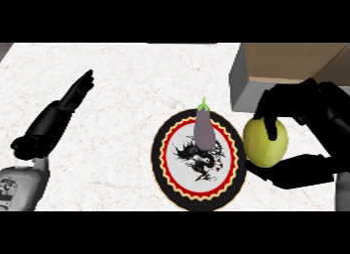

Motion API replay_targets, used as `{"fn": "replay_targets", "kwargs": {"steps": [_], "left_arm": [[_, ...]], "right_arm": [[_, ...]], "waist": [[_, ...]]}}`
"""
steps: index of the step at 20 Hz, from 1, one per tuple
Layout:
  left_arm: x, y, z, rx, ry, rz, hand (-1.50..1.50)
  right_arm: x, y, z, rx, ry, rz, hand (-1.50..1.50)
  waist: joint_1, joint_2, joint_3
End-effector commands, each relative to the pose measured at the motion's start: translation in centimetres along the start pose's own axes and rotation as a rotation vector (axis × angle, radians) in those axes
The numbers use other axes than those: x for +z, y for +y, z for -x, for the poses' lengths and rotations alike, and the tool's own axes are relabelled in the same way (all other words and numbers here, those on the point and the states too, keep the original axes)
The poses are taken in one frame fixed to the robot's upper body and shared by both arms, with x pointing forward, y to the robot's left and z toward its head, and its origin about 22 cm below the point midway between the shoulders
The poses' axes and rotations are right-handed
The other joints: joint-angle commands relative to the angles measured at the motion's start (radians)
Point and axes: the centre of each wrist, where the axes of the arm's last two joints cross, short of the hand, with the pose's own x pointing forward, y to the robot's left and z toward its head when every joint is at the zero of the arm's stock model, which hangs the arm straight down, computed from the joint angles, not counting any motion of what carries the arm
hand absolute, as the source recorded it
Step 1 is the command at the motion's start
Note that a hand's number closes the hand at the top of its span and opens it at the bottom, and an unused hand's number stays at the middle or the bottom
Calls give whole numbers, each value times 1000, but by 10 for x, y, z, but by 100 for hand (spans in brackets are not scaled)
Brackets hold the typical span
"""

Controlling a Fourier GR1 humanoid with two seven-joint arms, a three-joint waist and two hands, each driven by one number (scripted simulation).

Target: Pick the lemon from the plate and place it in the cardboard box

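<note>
The robot's right hand [309,134] pinches the oval yellow lemon [266,142], at three o'clock beside the round patterned plate [165,163]. The open brown cardboard box [294,64] sits at one o'clock; the lemon could clip its wall. Left hand [60,116] rests, fingers straight.

From my console, the cardboard box [294,64] runs off the top and right edges, so I can see only part of its inside. Below the box, the right hand [309,129] covers strips of the lemon [266,144], and its wrist leaves the frame.
</note>
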Motion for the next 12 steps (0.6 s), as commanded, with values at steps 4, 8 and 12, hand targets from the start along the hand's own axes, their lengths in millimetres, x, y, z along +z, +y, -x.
{"fn": "replay_targets", "kwargs": {"steps": [4,8,12], "left_arm": [[12,-5,20,3,3,-2,0],[-4,-6,7,7,-6,19,0],[-7,-7,1,-24,-12,13,0]], "right_arm": [[-46,-50,59,16,148,49,150],[-74,-53,83,149,176,-83,150],[-63,-73,118,174,301,-321,150]], "waist": [[5,2,0],[14,5,0],[21,10,0]]}}
